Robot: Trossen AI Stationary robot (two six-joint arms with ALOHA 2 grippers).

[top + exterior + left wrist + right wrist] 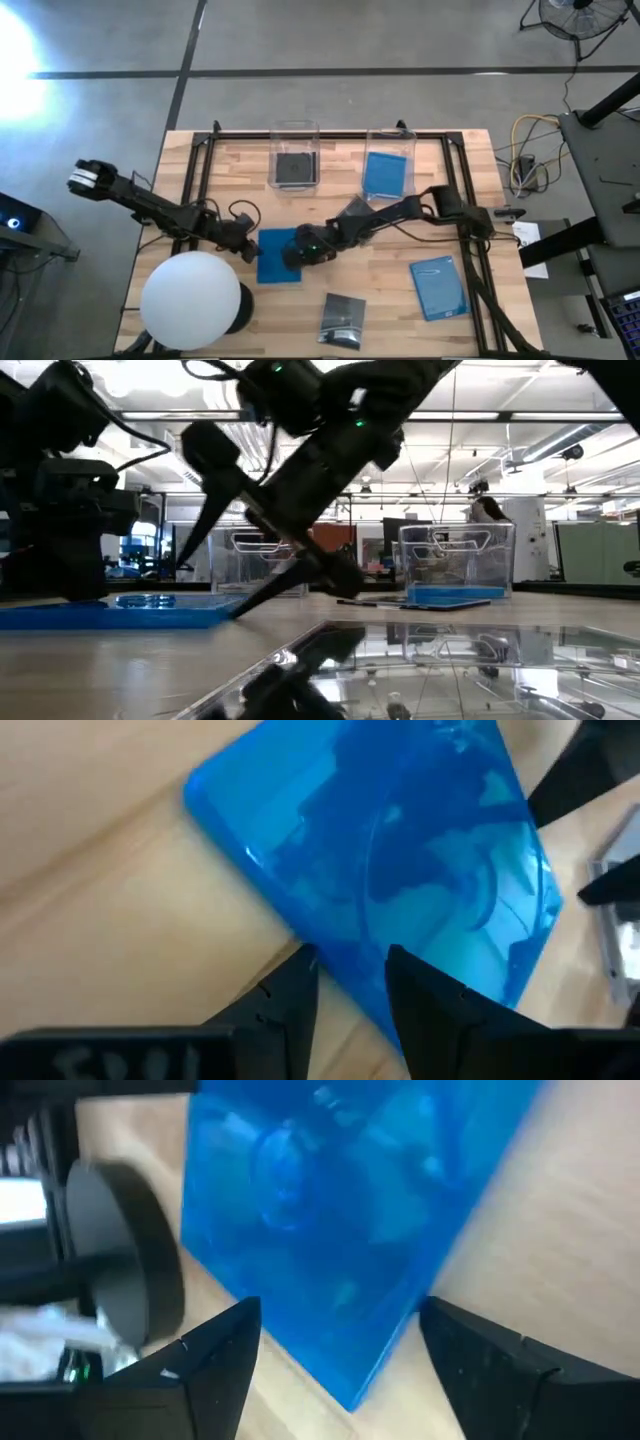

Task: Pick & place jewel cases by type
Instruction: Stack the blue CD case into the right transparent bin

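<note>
Two tools (262, 250) (290, 256) flank one of three blue cases (274, 258).

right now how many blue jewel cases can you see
3: one blue case in the right clear bin, one loose at the table's right front, one mid-table between both grippers' fingers. Others may be hidden.

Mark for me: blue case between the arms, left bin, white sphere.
blue case between the arms (272, 268): high view, its bare left half.
left bin (295, 128): high view, its far rim.
white sphere (190, 300): high view, middle of its top.
</note>
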